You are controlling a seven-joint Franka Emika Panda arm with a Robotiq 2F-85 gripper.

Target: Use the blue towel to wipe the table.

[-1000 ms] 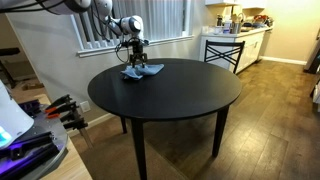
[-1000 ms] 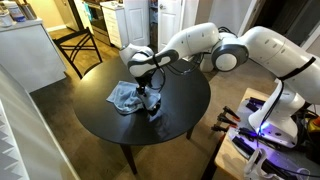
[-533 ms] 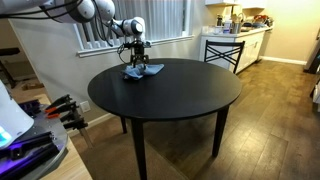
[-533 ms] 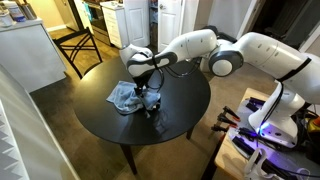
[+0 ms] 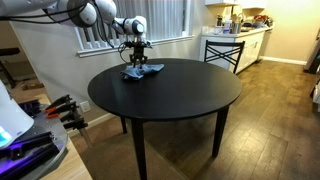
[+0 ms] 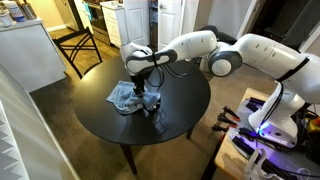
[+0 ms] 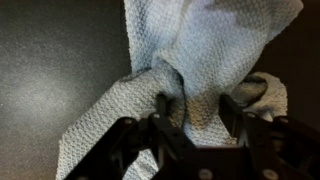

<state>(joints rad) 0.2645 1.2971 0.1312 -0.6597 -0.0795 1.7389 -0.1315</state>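
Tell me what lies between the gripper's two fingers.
A bunched fold of the blue towel sits between them inside the gripper, seen in the wrist view; the rest lies on the black table.

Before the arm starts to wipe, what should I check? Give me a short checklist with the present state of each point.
1. A fold of the blue towel sits between the jaws: ok, it is pinched in the wrist view.
2. The grip is firm enough to drag: cannot tell.
3. The gripper is down at the table: ok, in both exterior views.
4. The towel lies flat for wiping: not ok, it is bunched.
5. Nothing else stands on the table top: ok.
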